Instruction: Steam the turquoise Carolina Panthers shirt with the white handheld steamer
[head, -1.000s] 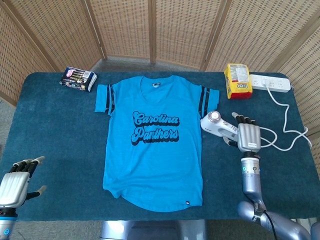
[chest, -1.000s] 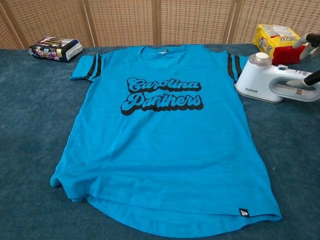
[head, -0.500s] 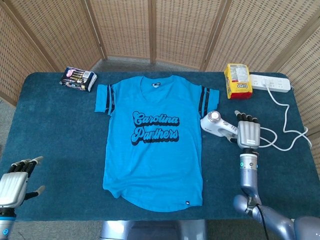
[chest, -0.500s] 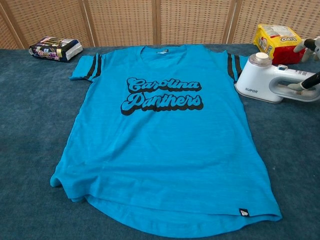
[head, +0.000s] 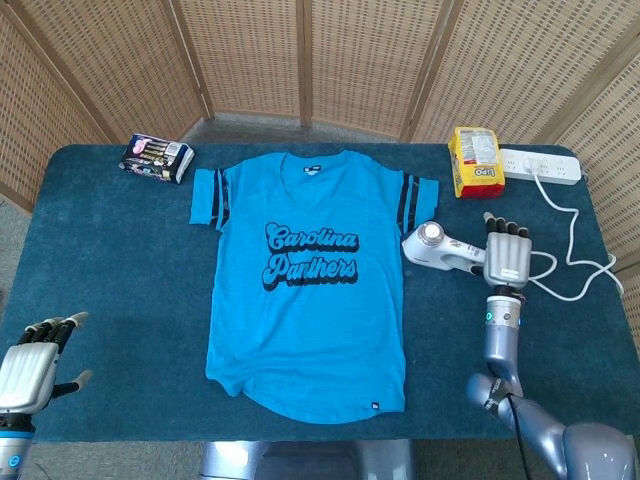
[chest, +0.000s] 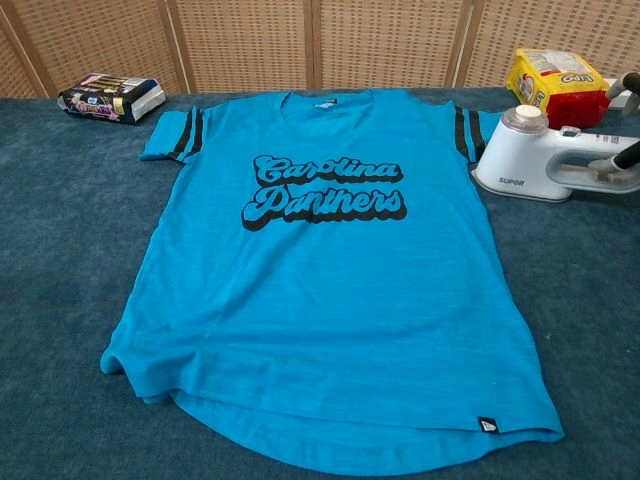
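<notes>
Turquoise Carolina Panthers shirt (head: 305, 290) lies flat and face up on the counter (head: 110, 280), collar toward the far edge, hem toward the near edge, well to the left of the right hand (head: 506, 258) and to the right of the left hand (head: 30, 365). Its black script lettering sits across the chest, and each short sleeve carries 2 dark stripes.

White handheld steamer (head: 440, 247) rests on the counter just off the shirt's right sleeve, its round head toward the shirt and its handle running under the right hand. That hand lies over the handle with its fingers pointing away toward the far edge; in the chest view only fingertips (chest: 612, 166) show at the frame edge on the handle, and I cannot tell whether the hand has actually closed on it. A white cord (head: 575, 255) trails from beyond the right hand up to a white power strip (head: 540, 165) at the far right of the counter.

The left hand hovers at the near left corner, holding nothing, fingers apart.

A yellow snack bag (head: 473, 162) stands ahead of the right hand, and a dark packet (head: 156, 157) lies far beyond the left hand. The counter wears a dark blue, carpet-like cover. Woven wicker screens (head: 320, 60) stand behind it.
</notes>
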